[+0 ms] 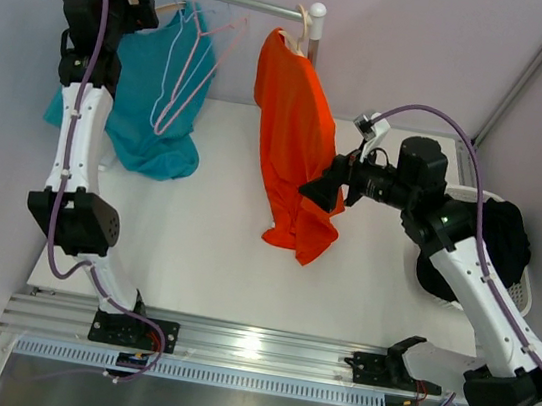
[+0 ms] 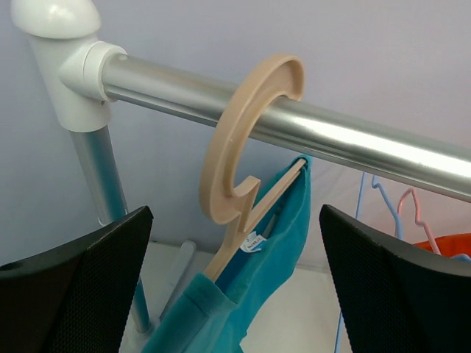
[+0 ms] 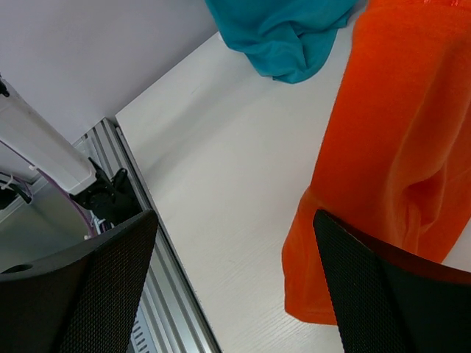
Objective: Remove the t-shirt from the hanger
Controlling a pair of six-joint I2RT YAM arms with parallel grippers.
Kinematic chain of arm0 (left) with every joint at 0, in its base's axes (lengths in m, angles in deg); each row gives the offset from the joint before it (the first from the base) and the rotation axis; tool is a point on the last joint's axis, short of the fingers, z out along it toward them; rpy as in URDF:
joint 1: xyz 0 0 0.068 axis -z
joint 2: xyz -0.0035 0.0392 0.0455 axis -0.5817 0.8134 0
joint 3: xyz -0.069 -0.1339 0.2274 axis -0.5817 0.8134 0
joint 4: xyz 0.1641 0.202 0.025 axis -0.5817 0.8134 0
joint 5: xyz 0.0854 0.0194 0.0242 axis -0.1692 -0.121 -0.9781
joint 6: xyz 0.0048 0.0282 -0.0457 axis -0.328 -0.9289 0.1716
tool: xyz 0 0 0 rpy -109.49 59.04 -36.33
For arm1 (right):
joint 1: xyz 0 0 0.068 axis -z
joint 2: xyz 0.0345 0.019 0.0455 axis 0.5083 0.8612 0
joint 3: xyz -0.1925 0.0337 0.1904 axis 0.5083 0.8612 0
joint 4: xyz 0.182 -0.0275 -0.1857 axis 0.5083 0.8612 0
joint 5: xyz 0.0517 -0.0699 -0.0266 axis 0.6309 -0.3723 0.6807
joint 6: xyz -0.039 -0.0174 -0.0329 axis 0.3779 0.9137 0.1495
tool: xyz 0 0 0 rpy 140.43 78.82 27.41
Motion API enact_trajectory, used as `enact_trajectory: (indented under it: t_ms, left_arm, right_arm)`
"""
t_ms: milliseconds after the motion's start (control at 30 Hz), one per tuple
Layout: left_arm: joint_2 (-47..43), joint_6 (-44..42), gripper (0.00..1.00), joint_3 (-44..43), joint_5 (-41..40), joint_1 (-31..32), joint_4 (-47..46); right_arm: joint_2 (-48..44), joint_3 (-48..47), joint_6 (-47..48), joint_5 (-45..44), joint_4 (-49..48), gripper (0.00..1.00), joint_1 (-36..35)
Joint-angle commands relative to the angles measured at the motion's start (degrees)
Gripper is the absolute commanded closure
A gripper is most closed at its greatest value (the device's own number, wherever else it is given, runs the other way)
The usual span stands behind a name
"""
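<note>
Teal t-shirt (image 2: 272,243) hangs on a wooden hanger (image 2: 235,140), directly ahead of my left gripper (image 2: 235,220). The hook sits over the rail (image 2: 331,136), just above and beyond the fingertips. I have this gripper spread wide and holding nothing, one finger on each side of the hook. I judge that stance suits taking the hanger at its neck while the cloth is drawn down. Orange t-shirt (image 3: 397,132) hangs from the far end of the same rail. Its hem trails on the table (image 1: 214,246), just past the right gripper's (image 3: 235,217) right-hand finger. That gripper is also open with nothing between its fingers, and it is level with the shirt's lower side edge, where a pinch could pull the shirt off. The task does not say which shirt is meant; both are on their hangers, so I judge the removal not yet done. Thin wire hangers (image 1: 184,70), pink and blue, hang bare against the teal cloth, to the right of the left gripper in the overhead view. Behind the right arm's forearm stands a white basket (image 1: 524,289) holding a dark bundle of cloth (image 1: 509,236). I cannot tell what garments are in it.
</note>
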Motion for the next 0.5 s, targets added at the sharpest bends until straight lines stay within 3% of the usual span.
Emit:
enact_trajectory:
  t_ms: [0, 233, 333, 400, 467]
  left_arm:
    - [1.8, -1.2, 0.01, -3.0, -2.0, -0.5, -3.6]
    - [8.2, -2.2, 0.00, -11.0, -2.7, -0.5, -1.4]
    - [10.4, -1.3, 0.07, -13.3, -2.7, -0.4, -1.6]
    - [11.2, -1.2, 0.33, -15.0, -2.7, -0.5, -1.6]
    - [12.4, -1.0, 0.49, -15.9, -2.7, -0.5, -1.7]
  right_arm:
    - [2.4, -2.8, -0.7, 4.6, -2.0, 0.09, 1.1]
    - [4.2, -2.4, -1.4, 6.5, -4.5, 0.09, 2.5]
    - [5.4, -3.0, -1.7, 7.7, -4.6, 0.11, 3.3]
    - [5.8, -3.0, -1.8, 8.1, -4.9, 0.12, 3.7]
    - [5.9, -2.9, -2.1, 8.4, -5.2, 0.12, 3.8]
